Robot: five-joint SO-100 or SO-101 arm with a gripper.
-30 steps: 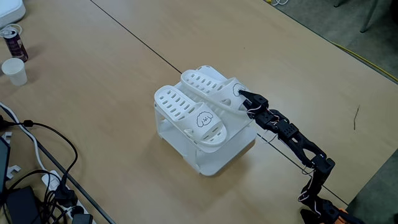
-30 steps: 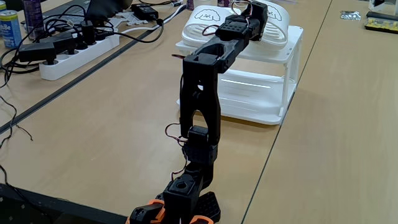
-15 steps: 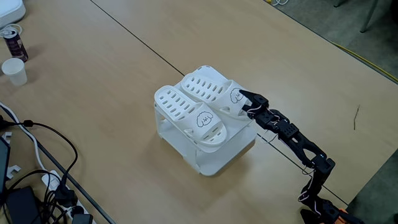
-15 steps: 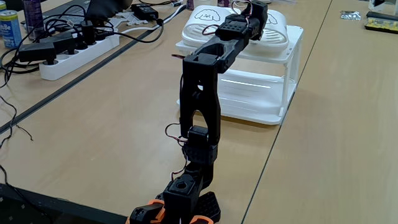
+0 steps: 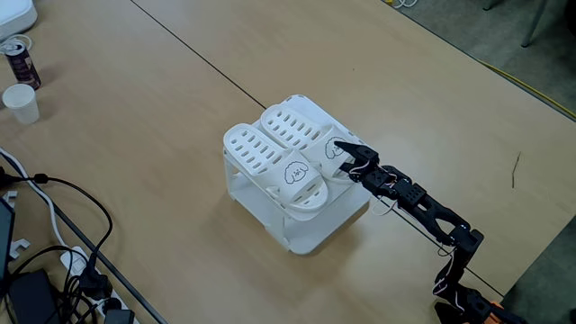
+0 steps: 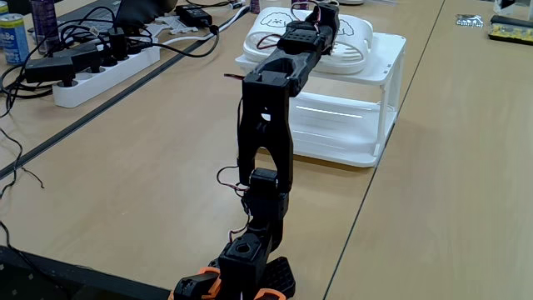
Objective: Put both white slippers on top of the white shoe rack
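The white shoe rack (image 5: pixel 312 234) (image 6: pixel 386 83) stands mid-table. Both white slippers lie flat side by side on its top. One slipper (image 5: pixel 268 159) (image 6: pixel 268 20) is nearer the rack's front-left edge in a fixed view. Beside it lies the other slipper (image 5: pixel 295 129) (image 6: pixel 361 35), its strap with the black face drawing pointing toward the arm. My gripper (image 5: pixel 345 155) (image 6: pixel 320 12) reaches over the rack's corner and is open at that strap. In the fixed view from behind the arm, the arm hides the strap and the fingertips.
A drink can (image 5: pixel 20 59) and a paper cup (image 5: pixel 20 103) stand at the far left. Cables and a power strip (image 6: pixel 93 70) crowd that side, with a blue can (image 6: pixel 12 37) nearby. A dark seam (image 5: pixel 193 56) crosses the table. Bare tabletop surrounds the rack.
The gripper moved left and down with the held slipper. That slipper went from tilted across the rack to lying flat beside the other one.
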